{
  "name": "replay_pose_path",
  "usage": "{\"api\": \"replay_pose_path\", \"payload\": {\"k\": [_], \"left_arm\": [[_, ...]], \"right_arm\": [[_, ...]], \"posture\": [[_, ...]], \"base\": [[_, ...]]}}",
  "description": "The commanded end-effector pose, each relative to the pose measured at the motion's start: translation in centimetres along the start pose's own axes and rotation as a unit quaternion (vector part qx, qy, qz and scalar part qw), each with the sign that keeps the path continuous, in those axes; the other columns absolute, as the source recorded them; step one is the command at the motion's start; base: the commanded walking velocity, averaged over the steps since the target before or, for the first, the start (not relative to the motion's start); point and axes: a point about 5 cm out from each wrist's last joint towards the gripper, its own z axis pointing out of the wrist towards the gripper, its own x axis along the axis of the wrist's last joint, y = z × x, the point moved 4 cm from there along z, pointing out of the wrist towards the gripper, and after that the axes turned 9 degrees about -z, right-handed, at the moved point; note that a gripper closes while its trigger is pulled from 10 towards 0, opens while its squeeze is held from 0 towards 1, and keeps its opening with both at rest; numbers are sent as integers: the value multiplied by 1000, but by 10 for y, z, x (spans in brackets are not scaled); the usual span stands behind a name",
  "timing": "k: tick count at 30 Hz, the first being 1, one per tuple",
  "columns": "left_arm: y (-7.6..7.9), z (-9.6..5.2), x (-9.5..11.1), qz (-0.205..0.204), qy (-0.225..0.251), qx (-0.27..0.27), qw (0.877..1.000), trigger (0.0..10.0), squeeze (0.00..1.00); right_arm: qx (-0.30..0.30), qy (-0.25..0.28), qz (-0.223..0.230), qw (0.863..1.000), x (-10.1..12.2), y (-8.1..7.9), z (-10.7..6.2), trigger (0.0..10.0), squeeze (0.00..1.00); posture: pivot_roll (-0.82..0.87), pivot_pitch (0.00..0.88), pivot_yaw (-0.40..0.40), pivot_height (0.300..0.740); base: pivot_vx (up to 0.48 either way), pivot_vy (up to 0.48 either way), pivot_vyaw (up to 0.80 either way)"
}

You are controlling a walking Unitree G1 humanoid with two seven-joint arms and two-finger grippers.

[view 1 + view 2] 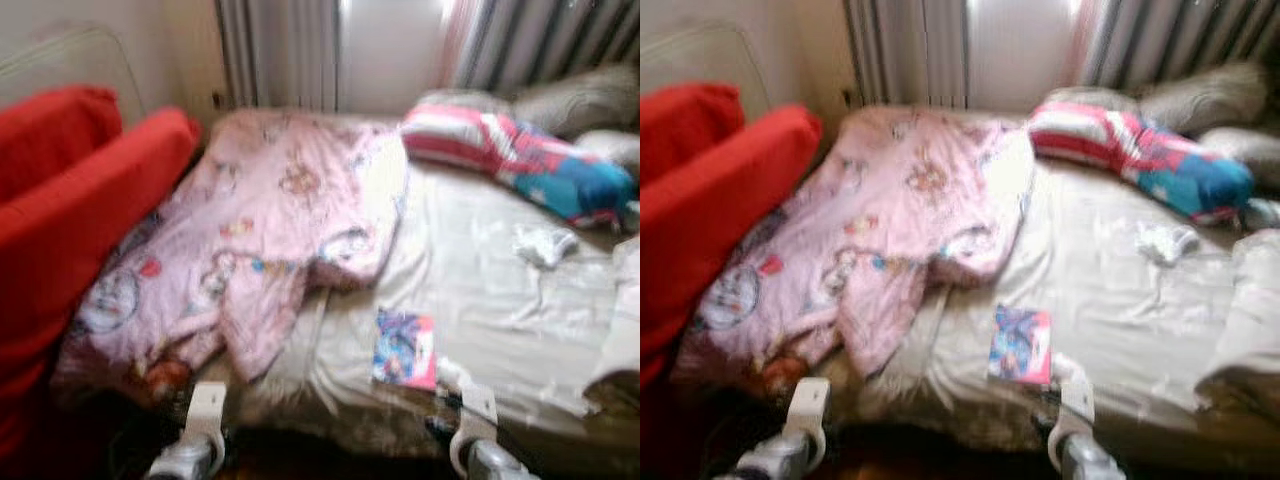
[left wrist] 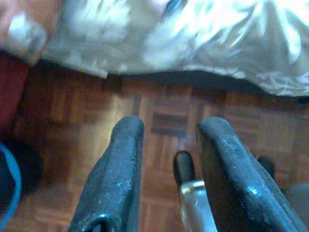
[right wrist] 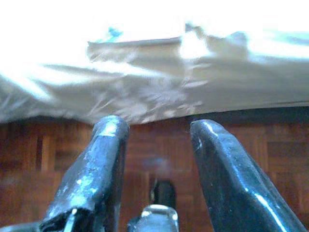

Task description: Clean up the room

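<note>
Both head views are soft with motion blur, edges smeared everywhere. Daylight comes through the window (image 1: 390, 50) at the far end of the bed (image 1: 480, 280), blowing out to white there and washing the sheet pale. The floor under the bed edge lies in dark shadow. In the wrist views the sheet (image 3: 145, 48) glares overexposed, the parquet (image 2: 159, 116) is dim, and the near fingers (image 2: 116, 179) are out of focus

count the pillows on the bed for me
5: a striped red, white and blue pillow across the head of the bed, three grey pillows behind it by the curtains, and a pale one at the far right edge. The pink blanket may hide more.
</note>
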Motion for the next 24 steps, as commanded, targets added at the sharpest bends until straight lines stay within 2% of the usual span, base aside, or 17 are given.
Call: {"api": "replay_pose_path", "payload": {"k": [1, 5, 18, 21, 24], "left_arm": [[12, 1, 0, -4, -2, -13, 1000, 10000, 0], [11, 1, -1, -2, -4, -12, 1000, 10000, 0], [11, 1, -2, -11, -1, -13, 1000, 10000, 0], [11, 1, -1, -13, 2, -12, 1000, 10000, 0], [11, 1, 0, -16, 4, -11, 1000, 10000, 0]], "right_arm": [[-24, -7, 2, 1000, -7, 15, -3, 10000, 0], [-27, 1, 9, 1000, -6, 16, -3, 10000, 0], [-37, 6, 9, 999, -7, 17, -3, 10000, 0], [-33, 9, -3, 999, -5, 16, -3, 10000, 0], [-35, 15, -12, 999, -2, 17, -3, 10000, 0]], "posture": [[22, 0, -7, 740], [21, 0, -7, 740], [14, 0, -6, 740], [16, 0, -7, 740], [19, 0, -10, 740]], "base": [[337, 0, -788], [312, 0, -197], [0, 0, 0], [0, 0, 0], [0, 0, 542]]}}
